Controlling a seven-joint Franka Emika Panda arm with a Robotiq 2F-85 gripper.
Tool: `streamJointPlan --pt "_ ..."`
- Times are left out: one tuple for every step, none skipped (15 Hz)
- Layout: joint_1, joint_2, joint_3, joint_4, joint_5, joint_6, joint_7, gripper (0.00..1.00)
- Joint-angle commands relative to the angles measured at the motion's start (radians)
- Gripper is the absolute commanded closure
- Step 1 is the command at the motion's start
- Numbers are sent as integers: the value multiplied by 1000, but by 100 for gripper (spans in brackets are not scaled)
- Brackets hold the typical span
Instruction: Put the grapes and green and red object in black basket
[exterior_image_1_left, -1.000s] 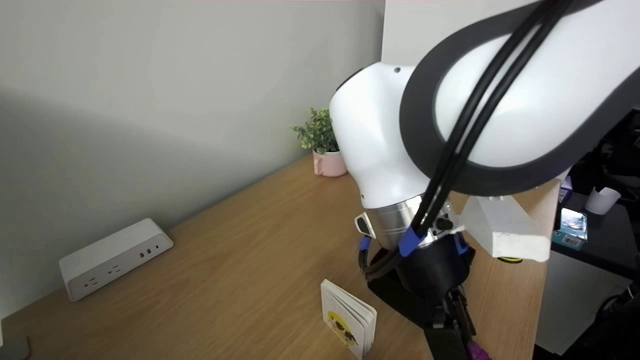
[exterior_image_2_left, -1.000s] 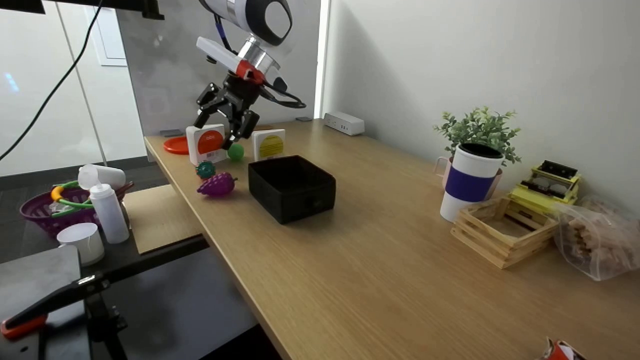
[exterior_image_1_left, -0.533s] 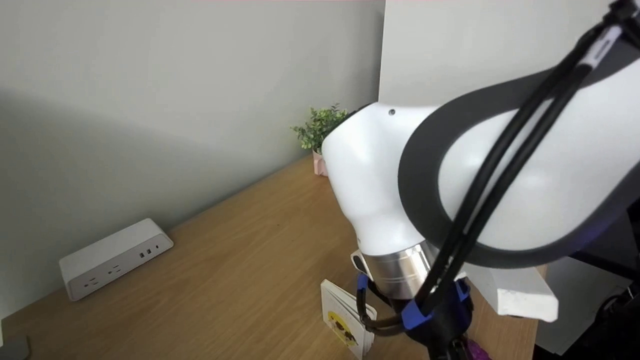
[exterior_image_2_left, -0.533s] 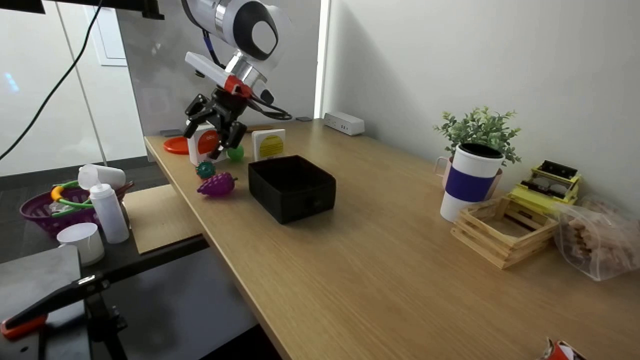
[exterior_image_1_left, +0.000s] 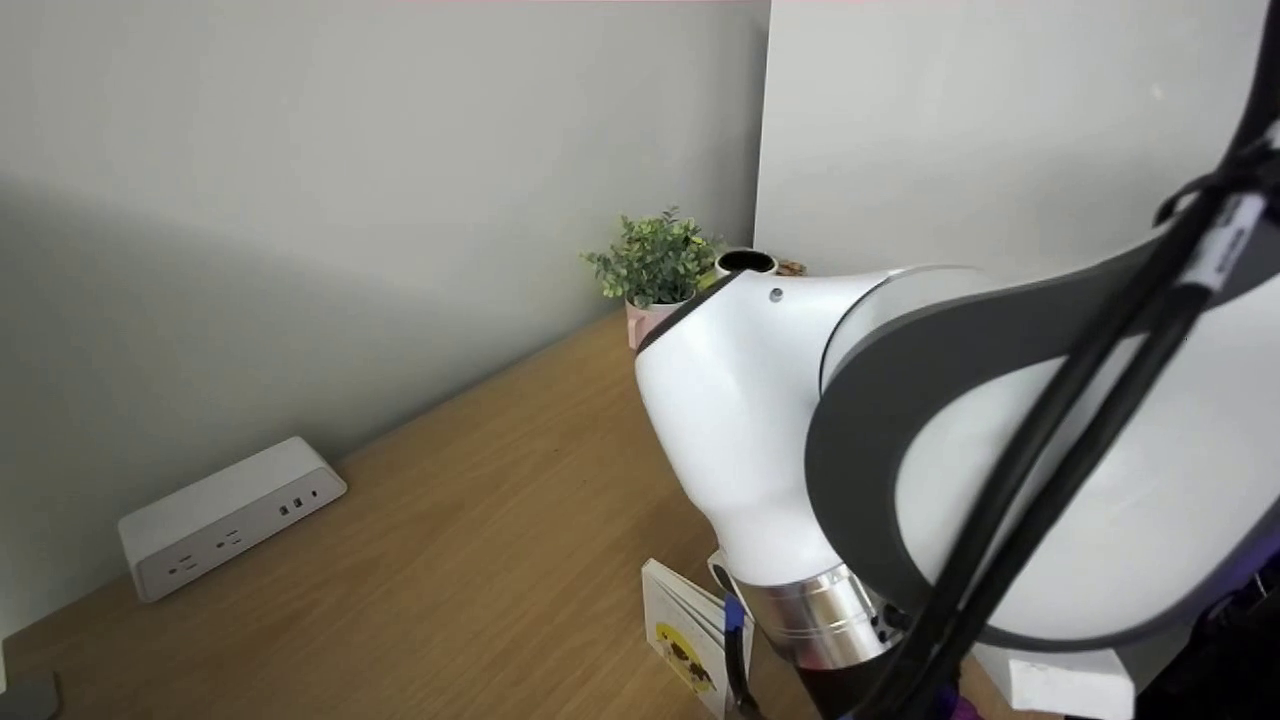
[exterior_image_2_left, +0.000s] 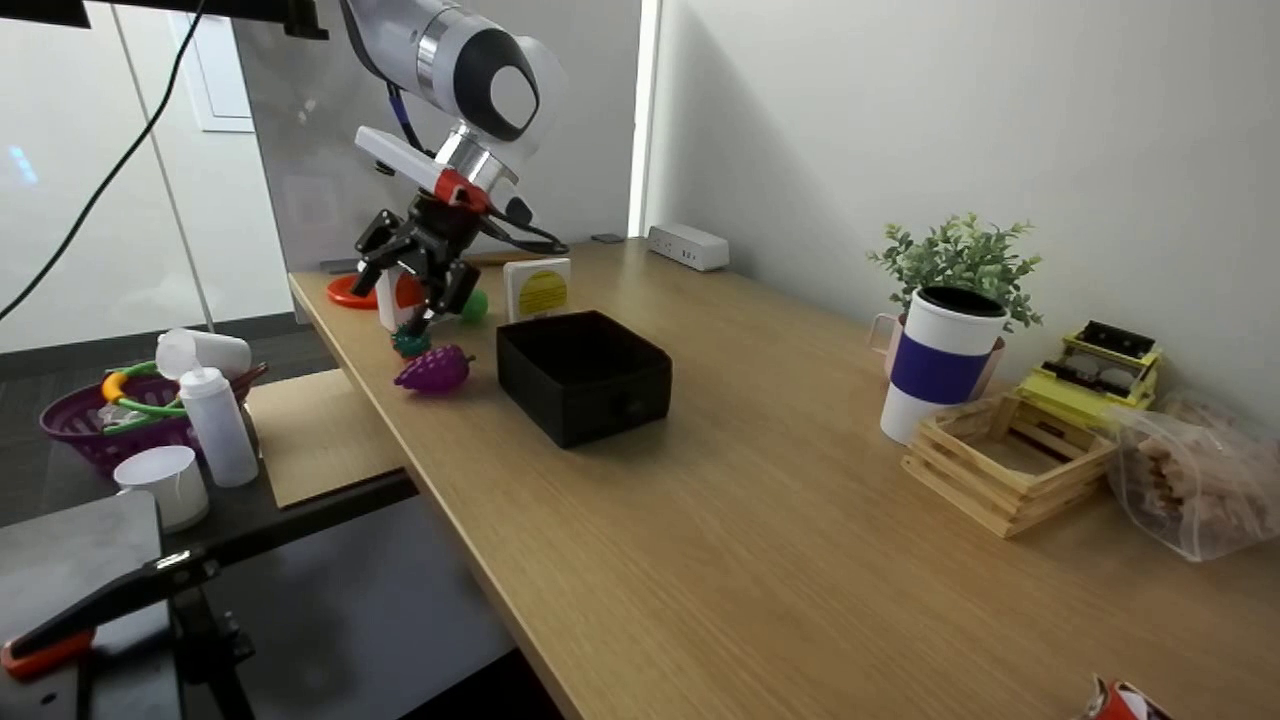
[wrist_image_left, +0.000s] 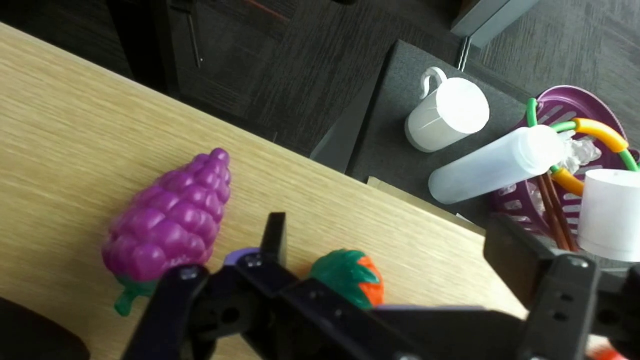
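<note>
The pincer (wrist_image_left: 392, 250) is spread wide, its two fingers well apart and gripping nothing. In an exterior view it hangs behind and left of the black basket (exterior_image_2_left: 615, 405), just above the green and red object (wrist_image_left: 346, 277); whether a fingertip touches that piece cannot be told. The grapes (wrist_image_left: 167, 217), a purple toy bunch, lie on the table (exterior_image_2_left: 760, 560) just left of the black basket, and the green and red object sits slightly farther from it; both are outside it. The table is pale, grained wood. Behind the black basket are a white-and-yellow box (exterior_image_2_left: 540, 290), close by, a green ball (exterior_image_2_left: 478, 306) toward the left and, well back, a white power strip (exterior_image_2_left: 688, 247) near the gray wall (exterior_image_2_left: 850, 130). Well to the black basket's right stand a blue-banded tumbler (exterior_image_2_left: 940, 360), a leafy plant (exterior_image_2_left: 965, 260) and a slatted wooden crate (exterior_image_2_left: 1055, 490). Well to its left, past the table's edge and lower down, are a white mug (exterior_image_2_left: 165, 490), a squeeze bottle (exterior_image_2_left: 220, 430), a purple bin (exterior_image_2_left: 85, 440) and dark floor (wrist_image_left: 310, 60).
</note>
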Motion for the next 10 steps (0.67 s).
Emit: streamJointPlan --pt "-2 4 6 7 -5 7 6 0" --pt "-2 4 6 6 -5 15 6 0" --pt "-3 4 7 4 -2 25 3 0" --pt "-3 4 8 1 -1 36 1 0" --pt "-3 4 9 -3 1 51 -1 0" --pt "-3 3 9 -8 2 63 1 0" --pt "-2 3 8 -14 2 80 4 0" --pt "1 2 6 -22 1 99 11 0" --pt "4 1 3 -30 -1 119 20 0" --pt "6 -1 1 -39 -3 135 30 0"
